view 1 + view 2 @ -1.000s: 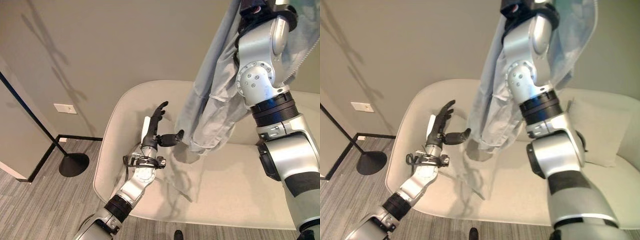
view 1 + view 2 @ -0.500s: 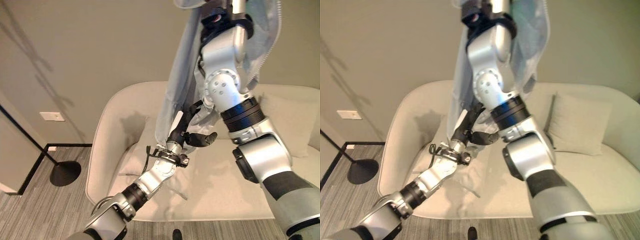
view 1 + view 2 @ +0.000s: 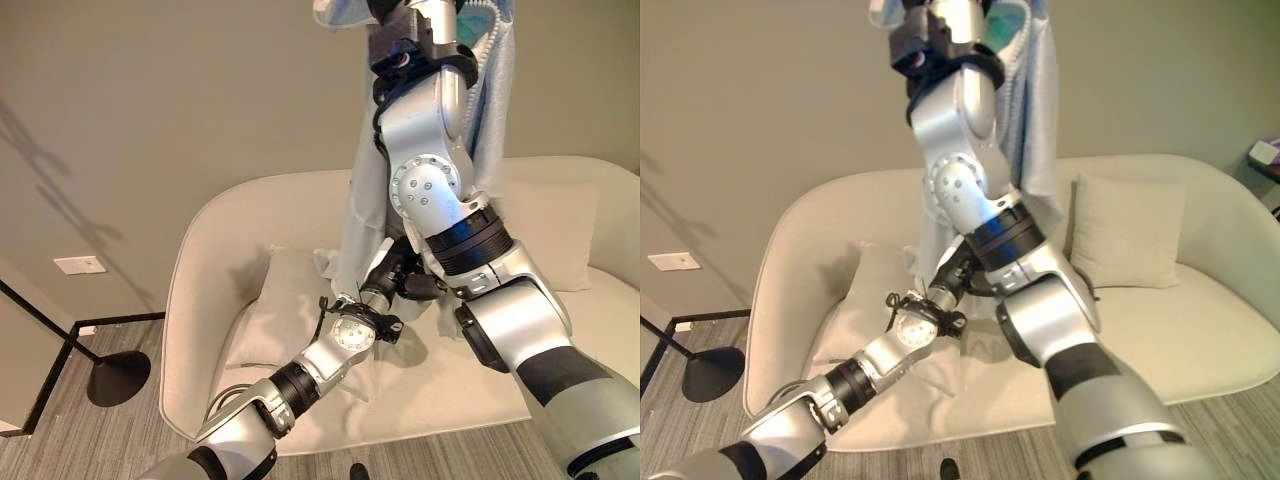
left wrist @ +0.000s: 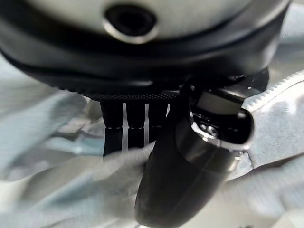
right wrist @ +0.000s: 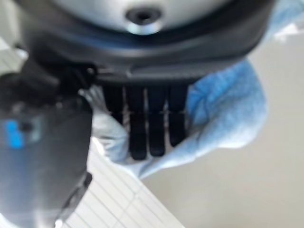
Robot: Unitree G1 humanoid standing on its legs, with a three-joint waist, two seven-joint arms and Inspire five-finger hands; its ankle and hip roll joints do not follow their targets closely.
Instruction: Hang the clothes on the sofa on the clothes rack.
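A light blue garment (image 3: 492,110) hangs from high up, its lower end trailing over the beige sofa (image 3: 215,250). My right arm is raised above it. In the right wrist view my right hand (image 5: 147,123) has its fingers curled over the blue cloth (image 5: 223,104). My left hand (image 3: 393,277) reaches across the sofa seat to the garment's lower part, fingers and thumb closing. In the left wrist view its fingers (image 4: 135,128) lie against folds of the pale cloth (image 4: 57,199), with the tips hidden behind it.
A beige cushion (image 3: 285,300) lies on the sofa's left side and another (image 3: 1125,230) leans on the backrest at the right. The rack's black round base (image 3: 118,365) and slanted pole (image 3: 40,315) stand on the grey floor at the far left.
The view has swung right. My right arm has kept the garment at about the same height. My left hand, which stood beside the hem, has moved in against the garment's lower part.
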